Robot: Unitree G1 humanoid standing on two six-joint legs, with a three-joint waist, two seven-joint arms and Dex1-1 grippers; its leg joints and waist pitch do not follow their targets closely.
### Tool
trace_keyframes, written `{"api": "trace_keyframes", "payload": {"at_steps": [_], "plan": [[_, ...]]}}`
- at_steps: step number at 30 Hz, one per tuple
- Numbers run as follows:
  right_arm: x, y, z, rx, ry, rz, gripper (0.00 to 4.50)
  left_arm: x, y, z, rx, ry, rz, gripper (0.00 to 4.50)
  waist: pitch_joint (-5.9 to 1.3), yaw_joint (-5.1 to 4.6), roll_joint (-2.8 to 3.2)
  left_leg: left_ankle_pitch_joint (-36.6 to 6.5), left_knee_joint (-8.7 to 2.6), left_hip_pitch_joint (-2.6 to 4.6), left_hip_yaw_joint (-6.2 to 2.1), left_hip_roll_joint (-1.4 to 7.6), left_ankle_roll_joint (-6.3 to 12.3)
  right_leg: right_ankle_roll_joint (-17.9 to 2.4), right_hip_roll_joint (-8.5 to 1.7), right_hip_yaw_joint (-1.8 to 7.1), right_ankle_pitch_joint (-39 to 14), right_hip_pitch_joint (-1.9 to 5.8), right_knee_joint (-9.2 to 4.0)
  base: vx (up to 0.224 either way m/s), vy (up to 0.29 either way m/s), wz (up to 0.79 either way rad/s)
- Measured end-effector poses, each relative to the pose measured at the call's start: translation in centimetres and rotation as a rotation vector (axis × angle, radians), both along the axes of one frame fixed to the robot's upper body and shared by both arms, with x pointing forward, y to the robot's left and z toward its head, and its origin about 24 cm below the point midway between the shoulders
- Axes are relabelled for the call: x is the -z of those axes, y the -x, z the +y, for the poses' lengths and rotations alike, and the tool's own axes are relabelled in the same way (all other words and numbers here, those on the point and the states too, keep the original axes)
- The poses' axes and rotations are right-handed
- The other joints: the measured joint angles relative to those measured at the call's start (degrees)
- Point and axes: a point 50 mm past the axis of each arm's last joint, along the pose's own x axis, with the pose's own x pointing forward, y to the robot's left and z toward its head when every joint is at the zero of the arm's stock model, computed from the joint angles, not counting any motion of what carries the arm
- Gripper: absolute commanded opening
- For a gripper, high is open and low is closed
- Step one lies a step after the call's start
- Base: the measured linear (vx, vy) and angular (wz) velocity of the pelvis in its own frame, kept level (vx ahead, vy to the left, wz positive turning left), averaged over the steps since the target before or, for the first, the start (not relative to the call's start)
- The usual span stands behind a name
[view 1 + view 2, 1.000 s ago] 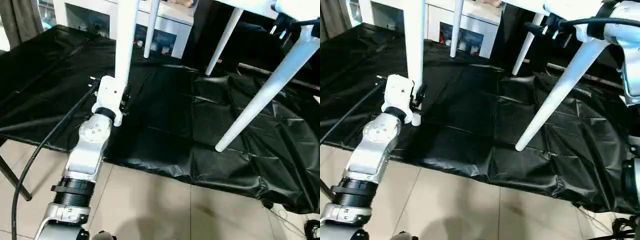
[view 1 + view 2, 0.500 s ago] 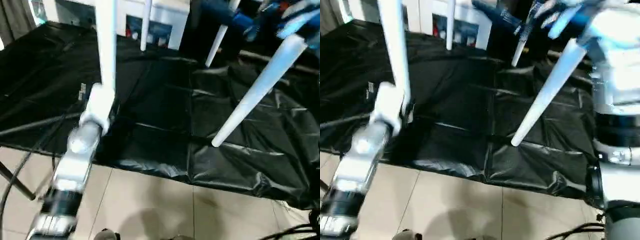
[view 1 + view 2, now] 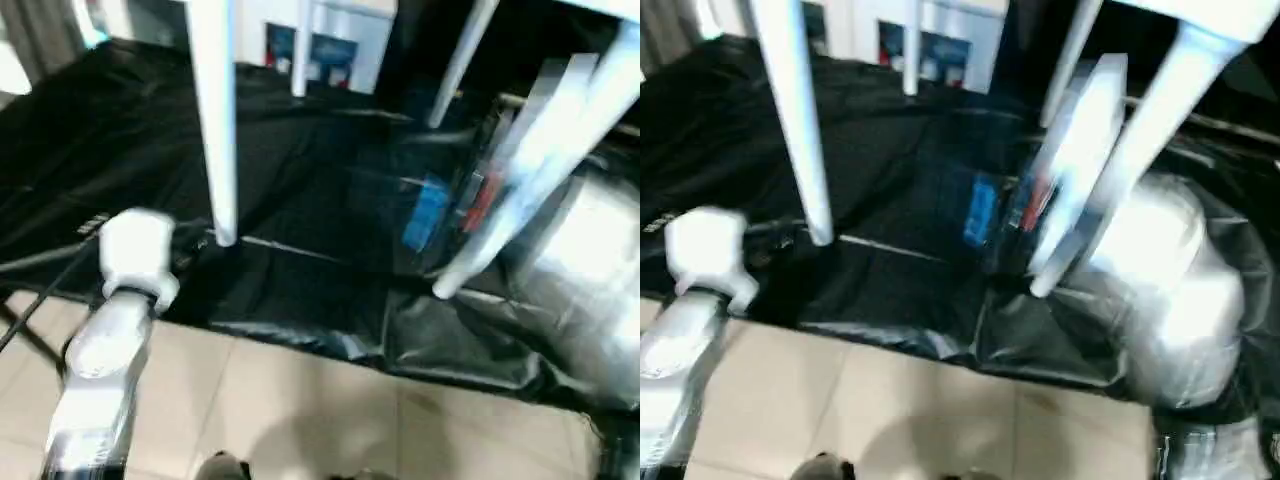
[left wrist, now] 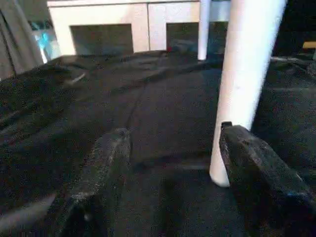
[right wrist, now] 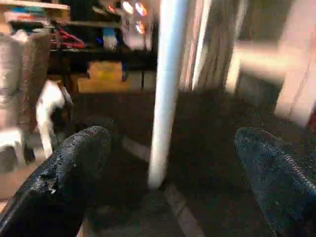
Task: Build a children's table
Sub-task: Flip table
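Observation:
The children's table stands upright on a black sheet (image 3: 320,190), and only a strip of its white top (image 3: 1230,15) shows. Its near left leg (image 3: 215,130) rests its foot on the sheet just past my left wrist (image 3: 135,255). The left gripper (image 4: 173,133) is open, and that leg (image 4: 247,74) rises just beyond one fingertip without touching it. The near right leg (image 3: 530,170) slants down next to my blurred silver right forearm (image 3: 1170,290). The right gripper (image 5: 173,136) is open too, with a leg (image 5: 165,89) standing ahead of the gap, apart from both fingers.
Two far legs (image 3: 305,50) (image 3: 460,60) stand at the back of the sheet. Behind them is a white cabinet (image 4: 123,19). Beige floor tiles (image 3: 300,420) lie in front of the sheet. A cluttered shelf (image 5: 98,74) shows in the right wrist view.
My left gripper has let go of the near left leg and drawn back toward me. The right arm has dropped from the right leg's top to low beside it. The camera has shifted.

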Motion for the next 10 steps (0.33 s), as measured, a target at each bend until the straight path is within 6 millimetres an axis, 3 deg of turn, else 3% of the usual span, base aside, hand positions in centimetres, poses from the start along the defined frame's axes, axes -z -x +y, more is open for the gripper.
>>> {"api": "trace_keyframes", "payload": {"at_steps": [2, 6, 10], "plan": [[1.6, -0.6, -0.5, 0.154, 0.044, 0.041, 4.5, 0.1, 0.1, -0.1, -0.019, 0.001, -0.015, 3.21, -0.15, -0.01, 0.64, 0.05, -0.1, 0.12, 0.08, 0.0, -0.08, 0.12, -0.01, 0.09, 0.04, 0.01, -0.01, -0.033, 0.006, 0.01], [6.2, -1.2, -3.1, 0.533, 0.108, 0.2, 4.5, 0.7, -0.1, -0.7, -0.112, 0.005, -0.03, 3.21, -0.28, -0.23, 0.61, 0.09, -0.34, 0.46, 0.07, -0.01, -0.16, 0.44, 0.0, 0.09, -0.11, 0.08, -0.1, 0.0, 0.0, 0.0], [7.5, -0.1, -4.4, 0.666, 0.089, 0.246, 4.5, 0.9, 0.2, -1.3, -0.099, -0.032, -0.039, 3.21, -0.41, -0.72, 0.48, 0.12, -0.65, 0.48, 0.06, -0.01, -0.2, 0.6, 0.02, 0.05, 0.26, 0.11, -0.57, 0.0, 0.0, 0.0]]}}
